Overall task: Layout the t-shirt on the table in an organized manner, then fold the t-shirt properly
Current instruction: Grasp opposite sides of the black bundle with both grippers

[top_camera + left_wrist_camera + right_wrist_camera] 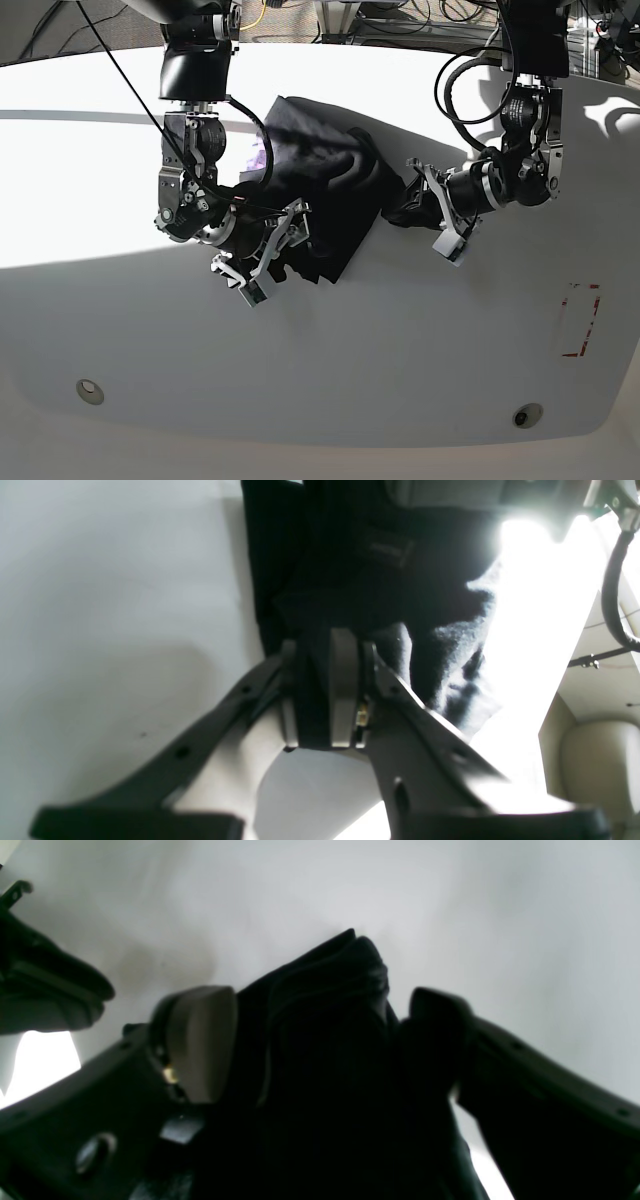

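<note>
Left wrist view: left hand (325, 700) empty above a fold of the black t-shirt (370, 575), pads slightly apart, cloth lying on the white bench (110, 605). Right wrist view: right hand (320, 1040) with its pads spread wide and a thick bunch of shirt (320, 1030) below them, not gripped. Base view: shirt (320, 180) bunched mid-bench, lying loose between right hand (270, 250) at left and left hand (425, 210) at right; red dashed rectangle (580, 320) near right, metal discs (89, 389) along the near edge.

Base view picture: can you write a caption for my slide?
Two robot arms, the right gripper and the left gripper, hover over a bunched black t-shirt on the white table.
</note>
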You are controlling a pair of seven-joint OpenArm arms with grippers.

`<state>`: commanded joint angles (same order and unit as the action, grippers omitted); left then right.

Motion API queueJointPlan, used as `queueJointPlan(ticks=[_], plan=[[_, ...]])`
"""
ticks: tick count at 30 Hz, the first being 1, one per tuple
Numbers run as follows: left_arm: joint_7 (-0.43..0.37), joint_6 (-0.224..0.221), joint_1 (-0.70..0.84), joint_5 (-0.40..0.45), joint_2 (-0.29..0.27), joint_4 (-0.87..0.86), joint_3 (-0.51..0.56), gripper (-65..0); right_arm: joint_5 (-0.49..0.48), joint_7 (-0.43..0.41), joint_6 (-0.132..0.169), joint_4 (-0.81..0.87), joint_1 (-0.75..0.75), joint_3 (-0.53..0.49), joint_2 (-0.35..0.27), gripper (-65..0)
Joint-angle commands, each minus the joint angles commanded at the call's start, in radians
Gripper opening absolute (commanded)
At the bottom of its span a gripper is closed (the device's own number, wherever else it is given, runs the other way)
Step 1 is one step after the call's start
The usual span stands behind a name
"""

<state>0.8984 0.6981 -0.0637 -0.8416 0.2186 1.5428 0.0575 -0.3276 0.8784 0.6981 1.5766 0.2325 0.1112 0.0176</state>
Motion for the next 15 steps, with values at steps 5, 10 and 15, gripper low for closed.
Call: queueJointPlan(ticks=[5,10,15], plan=[[0.000,0.000,-0.002,0.003,-0.003,0.049,0.032,-56.9,0.011,0.002,0.000,0.150,-0.017,0.008,-0.012,0.0],[0.000,0.000,-0.012,-0.003,-0.021,0.089,0.084,-56.9,0.002,0.002,0.000,0.301,-0.074,0.044,-0.064,0.0],[0.000,0.000,-0.035,0.005,-0.072,0.084,0.132,-56.9,0.002,0.002,0.000,0.339,-0.110,0.094,-0.097,0.0]])
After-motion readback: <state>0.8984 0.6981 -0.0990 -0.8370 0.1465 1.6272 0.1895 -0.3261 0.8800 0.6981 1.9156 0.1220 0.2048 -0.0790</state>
